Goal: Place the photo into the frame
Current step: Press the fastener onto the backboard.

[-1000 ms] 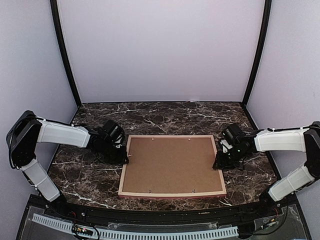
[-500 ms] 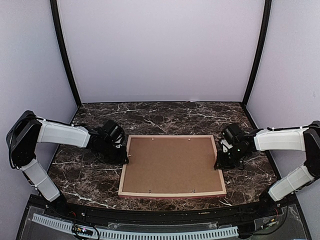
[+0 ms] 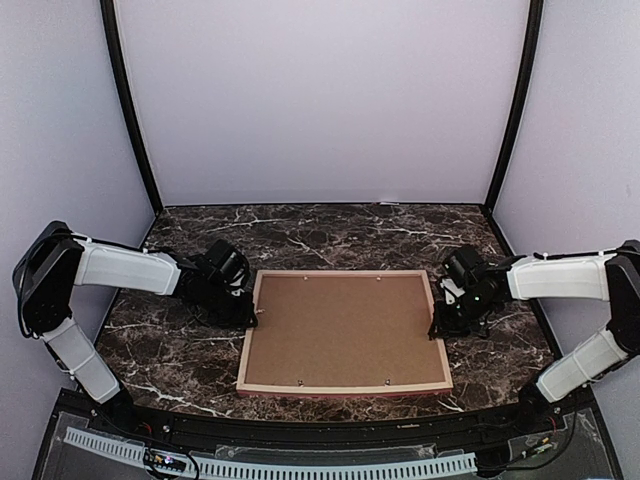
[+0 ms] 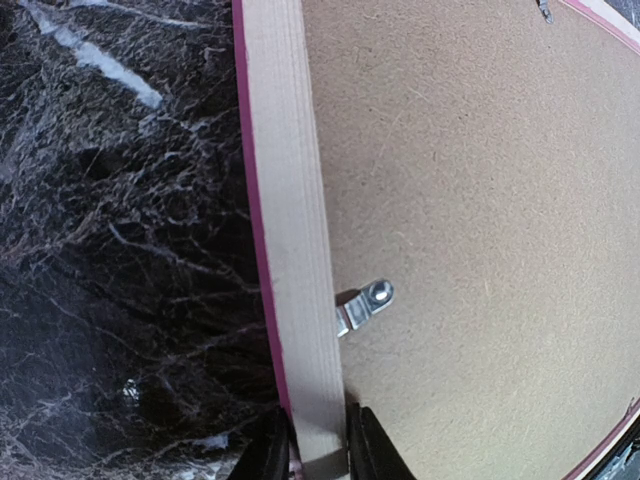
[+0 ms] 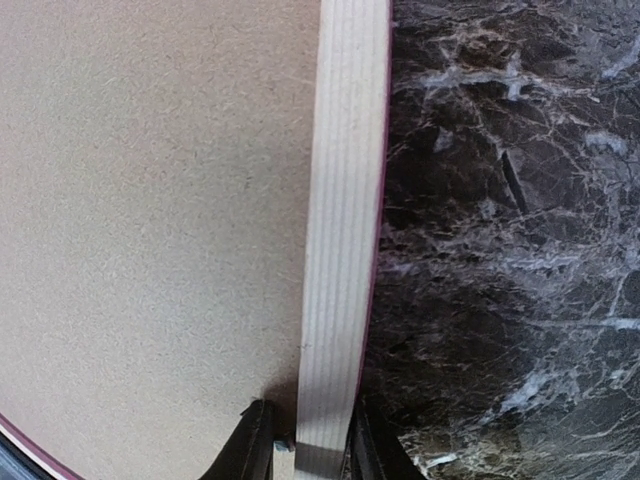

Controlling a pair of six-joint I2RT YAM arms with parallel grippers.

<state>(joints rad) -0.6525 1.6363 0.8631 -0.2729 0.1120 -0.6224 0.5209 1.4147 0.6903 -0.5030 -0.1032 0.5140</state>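
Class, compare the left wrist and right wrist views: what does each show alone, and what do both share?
Only the left wrist view: the left gripper pinching a rail of the frame, and a metal retaining clip in full view on the backing board. Only the right wrist view: the right gripper straddling the opposite rail, a clip only partly in sight. Both: pale wood rail with pink edge, brown board, dark marble table.

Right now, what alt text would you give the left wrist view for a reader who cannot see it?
The left gripper clamps the pale wooden rail of the frame, which lies back-up on a dark marble table. A brown backing board fills the frame, and a small metal clip on the rail overlaps its edge.
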